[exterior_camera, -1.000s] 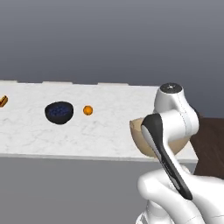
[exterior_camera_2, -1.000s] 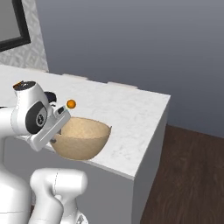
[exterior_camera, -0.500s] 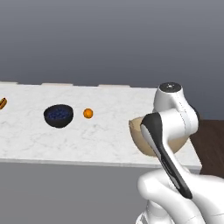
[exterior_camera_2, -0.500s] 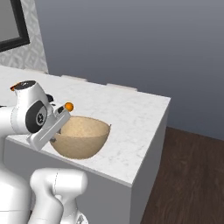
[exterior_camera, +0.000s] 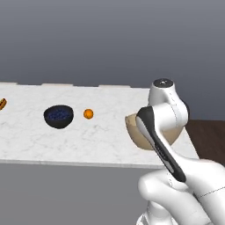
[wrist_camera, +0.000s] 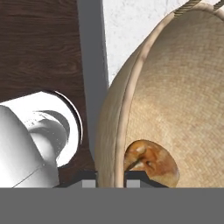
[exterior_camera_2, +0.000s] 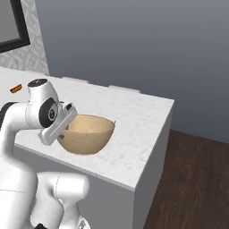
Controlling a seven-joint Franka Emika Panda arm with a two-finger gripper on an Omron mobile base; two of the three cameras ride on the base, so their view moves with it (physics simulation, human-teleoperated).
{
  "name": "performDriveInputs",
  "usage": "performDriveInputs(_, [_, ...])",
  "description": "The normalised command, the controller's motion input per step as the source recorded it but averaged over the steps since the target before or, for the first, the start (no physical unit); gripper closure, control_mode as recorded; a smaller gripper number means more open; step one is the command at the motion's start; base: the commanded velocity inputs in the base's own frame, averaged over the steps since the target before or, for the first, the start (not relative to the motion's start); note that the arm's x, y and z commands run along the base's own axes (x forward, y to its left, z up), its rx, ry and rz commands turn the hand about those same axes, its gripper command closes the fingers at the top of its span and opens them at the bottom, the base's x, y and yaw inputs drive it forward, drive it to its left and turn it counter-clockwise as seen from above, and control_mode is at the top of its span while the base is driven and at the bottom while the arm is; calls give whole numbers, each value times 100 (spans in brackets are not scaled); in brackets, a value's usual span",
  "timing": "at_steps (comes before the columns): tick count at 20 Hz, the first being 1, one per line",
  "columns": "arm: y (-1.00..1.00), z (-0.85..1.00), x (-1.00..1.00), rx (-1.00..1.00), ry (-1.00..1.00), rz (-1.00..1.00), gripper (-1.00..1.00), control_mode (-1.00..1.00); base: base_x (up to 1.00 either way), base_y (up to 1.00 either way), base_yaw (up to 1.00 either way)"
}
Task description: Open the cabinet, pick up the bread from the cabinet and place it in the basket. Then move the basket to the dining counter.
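The light tan basket (exterior_camera_2: 89, 136) is held over the white marble dining counter (exterior_camera_2: 138, 116), near its end, and is half hidden behind my arm in the left base view (exterior_camera: 134, 132). In the hand view the basket (wrist_camera: 175, 87) is seen from close up, with the tan-brown bread (wrist_camera: 153, 159) lying at its bottom. My gripper (wrist_camera: 111, 183) is shut on the basket's rim, one fingertip inside the wall and one outside. From the right base view the gripper (exterior_camera_2: 62, 133) sits at the basket's near left rim.
A dark blue-black bowl (exterior_camera: 58, 116) and a small orange fruit (exterior_camera: 88, 114) sit further left on the counter (exterior_camera: 88, 140). A small orange-brown item (exterior_camera_2: 16, 88) lies at the far left. The counter ends just right of the basket, above dark wooden floor (exterior_camera_2: 192, 179).
My hand and upper arm have shifted slightly right over the basket's rim, and the orange fruit is now hidden behind the arm in the right base view. The basket has moved with my hand.
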Motion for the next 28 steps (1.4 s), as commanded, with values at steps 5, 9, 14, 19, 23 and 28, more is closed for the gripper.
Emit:
performDriveInputs(5, [2,-8,100,-3,0,18,100,-100,0,0,0])
performDriveInputs(9, [0,0,100,-5,0,19,100,-100,0,0,0])
performDriveInputs(14, [0,0,100,-2,-1,18,100,-100,0,0,0])
performDriveInputs(19, [-2,0,85,0,-7,20,100,-100,0,0,0])
performDriveInputs(23, [-7,-5,69,5,-5,24,100,-100,0,0,0])
performDriveInputs(28, [-28,-22,40,7,-4,24,100,-100,0,0,0])
